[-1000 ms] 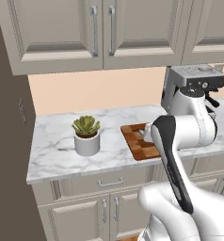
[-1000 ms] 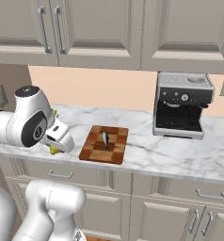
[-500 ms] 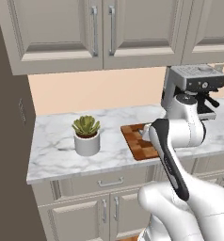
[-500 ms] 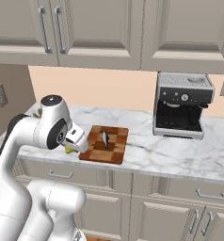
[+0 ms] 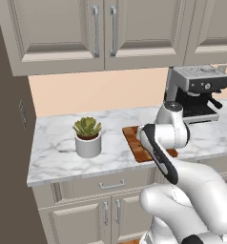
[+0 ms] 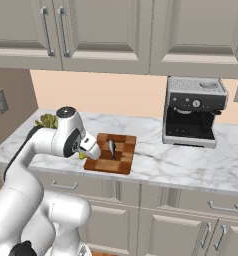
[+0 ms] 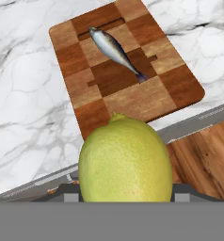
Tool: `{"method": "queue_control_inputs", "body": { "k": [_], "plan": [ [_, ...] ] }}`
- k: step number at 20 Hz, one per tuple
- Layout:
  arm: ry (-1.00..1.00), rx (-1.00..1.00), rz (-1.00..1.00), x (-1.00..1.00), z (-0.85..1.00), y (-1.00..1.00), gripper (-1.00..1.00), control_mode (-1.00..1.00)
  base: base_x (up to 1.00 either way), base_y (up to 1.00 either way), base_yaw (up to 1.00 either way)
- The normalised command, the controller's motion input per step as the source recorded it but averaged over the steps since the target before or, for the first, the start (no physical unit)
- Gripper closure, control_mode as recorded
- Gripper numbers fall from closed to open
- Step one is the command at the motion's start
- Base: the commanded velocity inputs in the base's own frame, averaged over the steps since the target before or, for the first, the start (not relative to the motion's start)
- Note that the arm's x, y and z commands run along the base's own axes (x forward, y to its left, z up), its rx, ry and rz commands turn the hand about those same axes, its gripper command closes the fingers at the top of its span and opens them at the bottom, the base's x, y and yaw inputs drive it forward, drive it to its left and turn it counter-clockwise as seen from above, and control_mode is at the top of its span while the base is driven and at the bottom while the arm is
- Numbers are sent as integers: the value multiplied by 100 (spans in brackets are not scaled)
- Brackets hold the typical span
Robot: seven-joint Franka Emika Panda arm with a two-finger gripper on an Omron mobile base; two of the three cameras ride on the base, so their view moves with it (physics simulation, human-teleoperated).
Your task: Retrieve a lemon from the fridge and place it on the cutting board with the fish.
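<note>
My gripper [image 7: 125, 190] is shut on the lemon [image 7: 125, 160], a yellow-green fruit that hides most of the fingers in the hand view. Beyond it the reddish-brown cutting board [image 7: 128, 75] lies on the marble counter, with the silver fish [image 7: 115, 47] resting on its far half. From the right base view the gripper [image 6: 89, 148] hovers at the left edge of the cutting board [image 6: 122, 160], a sliver of lemon [image 6: 82, 156] showing under the hand and the fish [image 6: 111, 148] just to its right. The arm covers part of the cutting board [image 5: 133, 139] in the left base view. The fridge is out of view.
A potted succulent [image 5: 88, 138] stands on the counter left of the board. A coffee machine [image 6: 193, 117] sits at the right against the wall. Wall cabinets [image 6: 106, 30] hang above the counter. The counter's front edge [image 7: 198, 120] runs just below the lemon.
The arm has reached forward with the lemon in its grip, toward the board. The fish and board have not moved.
</note>
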Motion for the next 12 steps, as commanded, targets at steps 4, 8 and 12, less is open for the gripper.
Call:
{"method": "queue_control_inputs", "body": {
  "k": [4,8,12],
  "plan": [
    [13,0,-11,99,-26,0,100,-100,0,0,0],
    [18,0,-9,95,-26,0,100,-100,0,0,0],
    [22,0,-10,79,-23,0,100,-100,0,0,0]
  ]
}}
